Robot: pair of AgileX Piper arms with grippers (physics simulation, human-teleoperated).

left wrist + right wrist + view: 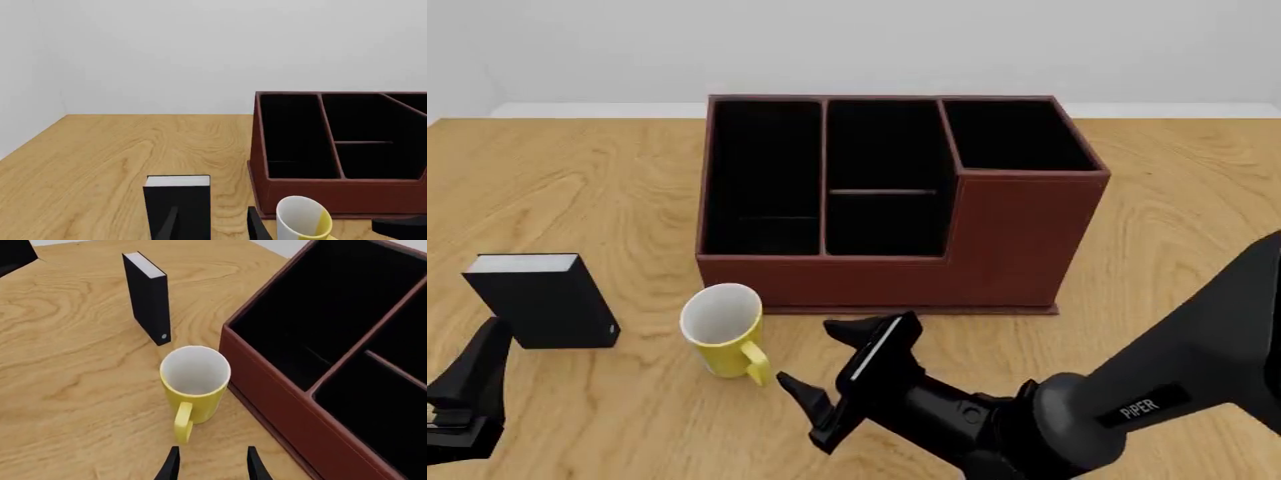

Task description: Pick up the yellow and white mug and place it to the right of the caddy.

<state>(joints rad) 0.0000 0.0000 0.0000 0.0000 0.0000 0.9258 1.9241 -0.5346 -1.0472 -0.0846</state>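
Front view: right gripper (827, 372) fingers spread, aligned just short of the yellow and white mug (726, 328) handle, presumably for a handle-side grasp. Mug upright on worktop (587, 200), just before the caddy (988, 240). Left gripper (461, 395) idle, fingers spread.

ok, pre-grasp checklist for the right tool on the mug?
1. Right tool open: ok, fingers spread with nothing between them.
2. Mug upright on the table: ok, white opening faces up.
3. Handle faces the right tool: ok, it points at the left fingertip in the right wrist view.
4. Contact with the mug: none yet, the fingertips stop short of the handle.
5. Room around the mug: ok, caddy stands just behind it with a visible gap, black box sits apart on its left.
6. Left tool out of the way: ok, low at the left edge, beyond the black box.
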